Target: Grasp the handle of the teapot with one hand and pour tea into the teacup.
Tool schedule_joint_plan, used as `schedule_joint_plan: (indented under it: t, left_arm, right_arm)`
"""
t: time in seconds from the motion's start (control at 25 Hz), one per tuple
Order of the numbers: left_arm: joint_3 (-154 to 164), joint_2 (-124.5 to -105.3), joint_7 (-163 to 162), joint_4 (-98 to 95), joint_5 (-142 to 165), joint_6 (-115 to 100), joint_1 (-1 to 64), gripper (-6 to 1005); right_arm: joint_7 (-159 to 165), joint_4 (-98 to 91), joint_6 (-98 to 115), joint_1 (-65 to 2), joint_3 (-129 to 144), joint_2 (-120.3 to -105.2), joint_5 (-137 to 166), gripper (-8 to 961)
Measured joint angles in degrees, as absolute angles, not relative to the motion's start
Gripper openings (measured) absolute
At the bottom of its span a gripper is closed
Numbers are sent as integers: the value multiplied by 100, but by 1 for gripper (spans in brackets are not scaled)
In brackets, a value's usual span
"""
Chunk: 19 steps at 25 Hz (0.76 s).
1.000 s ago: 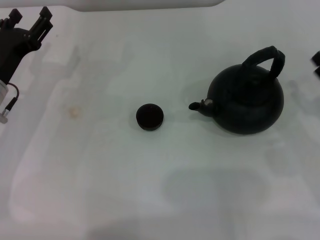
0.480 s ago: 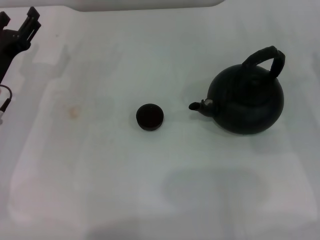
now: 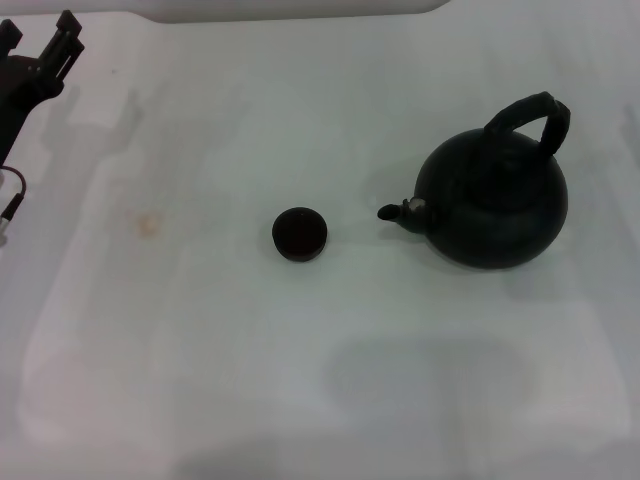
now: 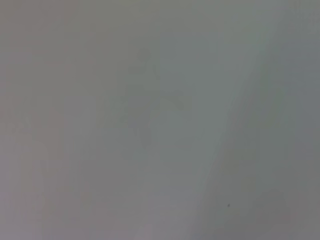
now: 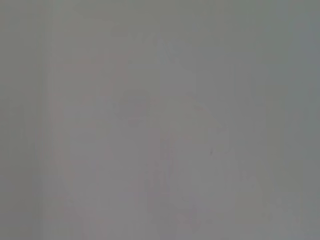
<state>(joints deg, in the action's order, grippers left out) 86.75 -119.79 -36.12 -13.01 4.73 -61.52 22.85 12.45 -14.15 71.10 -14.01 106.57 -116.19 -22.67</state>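
Observation:
The teapot [image 3: 492,198] is a large round matte black pot standing upright on the white table [image 3: 200,340] at the right. Its short spout [image 3: 400,211] points left toward the teacup. The handle [image 3: 530,115], a thick black arch, stands up over the pot's top. The teacup [image 3: 299,234] is a small low black cup, dark inside, near the table's middle, a short gap left of the spout. My left gripper [image 3: 38,35] is at the far left back corner, open and empty, far from both. My right gripper is out of view. Both wrist views show only bare pale surface.
A faint brownish stain [image 3: 149,222] marks the table left of the teacup. A cable [image 3: 12,200] hangs from the left arm at the left edge. The table's back edge [image 3: 300,12] runs along the top.
My left gripper has drawn back to the left, toward the picture's corner. The dark bit of the right arm at the right edge has left the view. Teapot and teacup have not moved.

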Motion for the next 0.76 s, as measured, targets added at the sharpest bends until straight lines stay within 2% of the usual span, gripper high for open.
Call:
schedule_joint_plan:
  t: [0.76]
  left_arm:
    - [8675, -11979, -3654, -1219, 517, -6190, 2281, 835]
  right_arm:
    - [1518, -1399, 6989, -1396, 10681, -11619, -2276, 854]
